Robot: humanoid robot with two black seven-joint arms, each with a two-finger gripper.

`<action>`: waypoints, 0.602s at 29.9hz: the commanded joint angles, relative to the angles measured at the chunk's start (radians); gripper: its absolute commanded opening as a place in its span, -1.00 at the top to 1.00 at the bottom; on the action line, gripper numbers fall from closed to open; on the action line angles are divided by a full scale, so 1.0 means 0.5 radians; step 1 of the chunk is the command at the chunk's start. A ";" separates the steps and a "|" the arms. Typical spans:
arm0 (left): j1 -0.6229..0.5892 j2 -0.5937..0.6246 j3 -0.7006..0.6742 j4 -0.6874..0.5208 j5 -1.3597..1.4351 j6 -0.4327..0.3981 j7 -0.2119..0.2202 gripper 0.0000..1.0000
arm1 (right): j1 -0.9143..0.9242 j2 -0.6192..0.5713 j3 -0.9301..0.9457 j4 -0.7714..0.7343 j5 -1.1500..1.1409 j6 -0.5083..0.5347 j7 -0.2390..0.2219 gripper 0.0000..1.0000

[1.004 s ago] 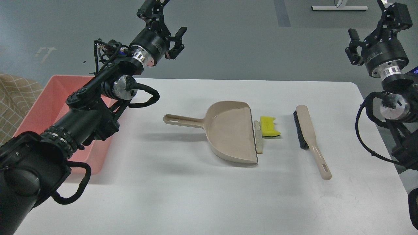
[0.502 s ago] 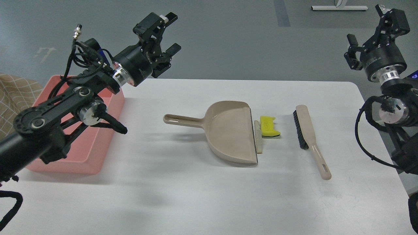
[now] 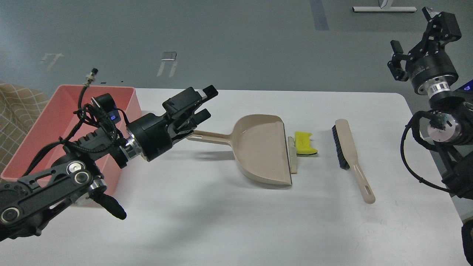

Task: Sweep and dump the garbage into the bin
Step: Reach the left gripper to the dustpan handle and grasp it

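White tabletop (image 3: 221,221), grey floor behind. Garbage (image 3: 303,143) frame centre, beside dustpan (image 3: 258,151); bin (image 3: 55,122) far left. Left gripper (image 3: 201,105), jaws apart, has swung toward dustpan handle. Right gripper (image 3: 419,35) upper right, jaws apart, barely moved.

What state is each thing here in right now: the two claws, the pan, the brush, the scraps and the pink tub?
Left gripper: open, empty, well above the dustpan's handle end.
Right gripper: open, empty, raised past the table's far right corner.
Dustpan: flat on the table, empty.
Brush: lying flat, untouched.
Yellow scrap: on the table, unswept.
Beige strip: along the dustpan's lip.
Pink bin: nothing visible inside.
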State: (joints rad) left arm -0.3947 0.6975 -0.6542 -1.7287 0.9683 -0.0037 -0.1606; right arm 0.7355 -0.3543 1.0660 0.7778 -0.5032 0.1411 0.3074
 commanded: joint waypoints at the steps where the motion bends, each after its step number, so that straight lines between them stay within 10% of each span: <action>1: 0.096 -0.149 0.060 0.122 0.195 0.093 0.005 -0.96 | -0.008 0.000 0.000 0.000 -0.003 0.000 -0.001 -1.00; 18: 0.176 -0.330 0.213 0.613 0.275 0.210 0.030 -0.96 | -0.011 0.000 0.000 -0.003 -0.003 0.000 -0.001 -1.00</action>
State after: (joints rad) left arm -0.3108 0.5412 -0.5484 -1.4482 1.1066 0.0943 -0.1431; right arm 0.7317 -0.3543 1.0660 0.7762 -0.5047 0.1411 0.3068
